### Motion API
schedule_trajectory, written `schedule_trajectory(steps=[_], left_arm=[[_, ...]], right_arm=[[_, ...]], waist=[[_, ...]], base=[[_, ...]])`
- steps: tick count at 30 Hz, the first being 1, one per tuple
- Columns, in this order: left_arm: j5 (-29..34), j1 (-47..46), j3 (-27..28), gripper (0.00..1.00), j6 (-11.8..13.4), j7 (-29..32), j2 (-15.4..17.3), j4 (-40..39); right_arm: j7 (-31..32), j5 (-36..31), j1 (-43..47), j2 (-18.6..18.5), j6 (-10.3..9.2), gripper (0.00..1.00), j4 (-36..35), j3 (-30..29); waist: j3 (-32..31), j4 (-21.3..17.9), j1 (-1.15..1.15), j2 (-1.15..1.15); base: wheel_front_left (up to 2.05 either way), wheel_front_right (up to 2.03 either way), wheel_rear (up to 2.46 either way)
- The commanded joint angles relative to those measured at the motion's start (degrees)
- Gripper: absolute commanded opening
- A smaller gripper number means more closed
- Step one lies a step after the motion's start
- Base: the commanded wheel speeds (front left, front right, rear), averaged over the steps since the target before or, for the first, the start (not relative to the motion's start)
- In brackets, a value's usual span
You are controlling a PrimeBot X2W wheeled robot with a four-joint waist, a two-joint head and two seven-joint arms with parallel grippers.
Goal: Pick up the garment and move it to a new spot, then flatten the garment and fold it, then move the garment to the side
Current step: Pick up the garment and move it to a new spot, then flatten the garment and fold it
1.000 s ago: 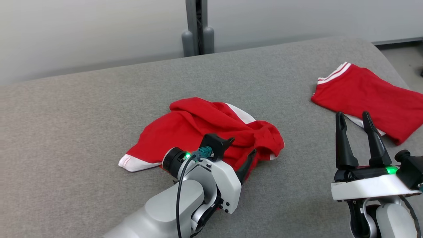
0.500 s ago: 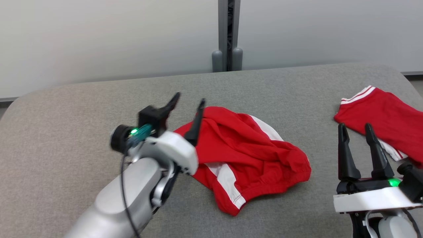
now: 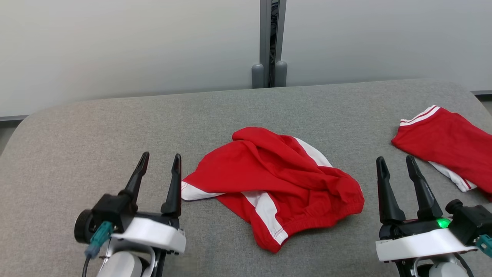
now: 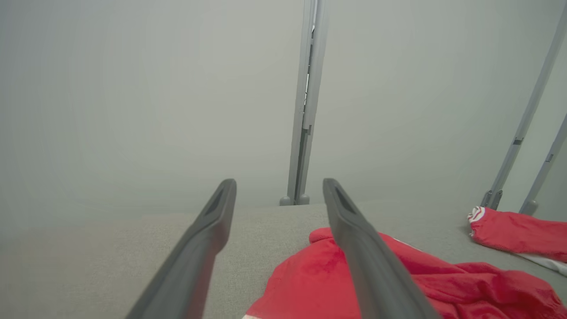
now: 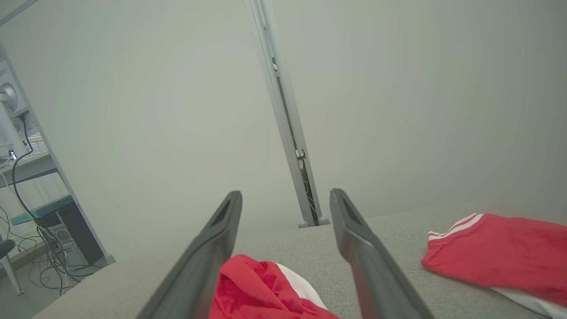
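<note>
Grey fabric-covered tabletop [image 3: 96, 130] with rounded corners, pale grey partition wall [image 3: 134, 46] behind it.

Nearest: left end effector [image 3: 161, 155] at lower left and right end effector [image 3: 395, 157] at lower right, both over the near part of the tabletop with fingers pointing toward the wall. Both are spread wide, with nothing between the fingers and nothing gripped. Same in the wrist views: the gap at the left end effector [image 4: 279, 181] shows mostly wall and post, with tabletop [image 4: 274, 226] and the edge of the red garment beyond it low down, and the gap at the right end effector [image 5: 286, 192] shows tabletop [image 5: 288, 248] and wall.

Crumpled red garment with white side stripes [image 3: 276, 181] lies mid-tabletop between the two end effectors, closer to the left one. It is bunched, with overlapping folds, not flat. Its white-edged corner sits just beside the left end effector's inner finger; can't tell if they touch. The right end effector is apart from it. The garment also shows low in the left wrist view [image 4: 305, 283] and the right wrist view [image 5: 257, 288].

Second red garment with white striped trim [image 3: 442, 142] lies flatter at the tabletop's right side, cut by the frame edge, just beyond and right of the right end effector [image 4: 514, 232] [image 5: 496, 248].

Far: grey vertical metal post [image 3: 269, 38] with two round feet at the tabletop's far edge. In the right wrist view, a dark computer tower [image 5: 66, 230] and loose cables sit on the floor off to the left.
</note>
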Motion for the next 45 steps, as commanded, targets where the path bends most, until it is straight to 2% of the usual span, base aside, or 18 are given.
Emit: schedule_trajectory(steps=[1, 4, 9, 14, 18, 25, 28, 31, 38, 45], left_arm=[[1.43, 1.33, 1.43, 1.00, -0.66, -0.21, -0.42, -0.76], [6.99, 5.36, 6.20, 1.00, -3.46, -0.20, -3.14, -3.07], [11.90, 9.05, 11.05, 1.00, -6.77, -0.21, -5.97, -4.49], [13.48, 10.11, 14.67, 1.00, -9.48, -0.21, -7.52, -3.19], [14.20, 9.86, 16.43, 1.00, -10.73, -0.22, -7.97, -3.15], [13.88, 9.41, 16.77, 1.00, -11.55, -0.22, -8.19, -2.91], [13.45, 9.21, 16.38, 1.00, -11.20, -0.21, -8.21, -2.72], [13.30, 9.13, 15.92, 1.00, -11.07, -0.21, -8.21, -2.33], [13.03, 8.37, 14.95, 1.00, -10.90, -0.22, -8.19, -1.45], [13.18, 7.24, 14.82, 1.00, -10.97, -0.22, -8.20, -0.88]], right_arm=[[-0.01, 0.38, 0.67, -0.27, 0.03, 1.00, -0.21, 0.06], [-0.01, 0.34, 1.20, -0.27, 0.03, 1.00, 0.26, 0.68], [-0.01, 0.89, 1.62, -0.27, 0.03, 1.00, 1.07, 1.10], [0.00, 1.06, 1.66, -0.28, 0.03, 1.00, 1.63, 1.62], [0.00, 0.98, 1.67, -0.26, 0.03, 1.00, 1.77, 1.63], [0.00, 1.68, 2.13, -0.25, 0.03, 1.00, 2.68, 3.69], [0.02, 3.07, 2.57, -0.23, 0.03, 1.00, 5.23, 7.92], [0.46, 8.26, 2.11, -0.36, 0.03, 1.00, 8.24, 11.84], [1.42, 12.37, 0.08, -0.30, 0.03, 1.00, 13.61, 20.72], [2.22, 16.34, -1.81, -0.28, 0.03, 1.00, 18.45, 26.51]], waist=[[-0.04, -0.08, 0.00, 0.00], [0.02, -0.37, 0.00, 0.00], [0.20, -0.67, 0.00, 0.00], [0.27, -0.77, 0.00, 0.00], [0.23, -0.68, 0.00, 0.00], [0.28, -0.41, 0.00, 0.00], [0.29, -0.19, 0.00, 0.00], [0.35, 0.09, 0.00, 0.00], [1.50, 1.18, 0.00, 0.00], [2.69, 2.48, 0.00, 0.00]], base=[[0.00, 0.00, 0.00], [0.00, 0.00, 0.00], [0.00, 0.00, 0.00], [0.00, 0.00, 0.00], [0.00, 0.00, 0.00], [0.00, 0.00, 0.00], [0.00, 0.00, 0.00], [0.00, 0.00, 0.00], [0.00, 0.00, 0.00], [0.00, 0.00, 0.00]])
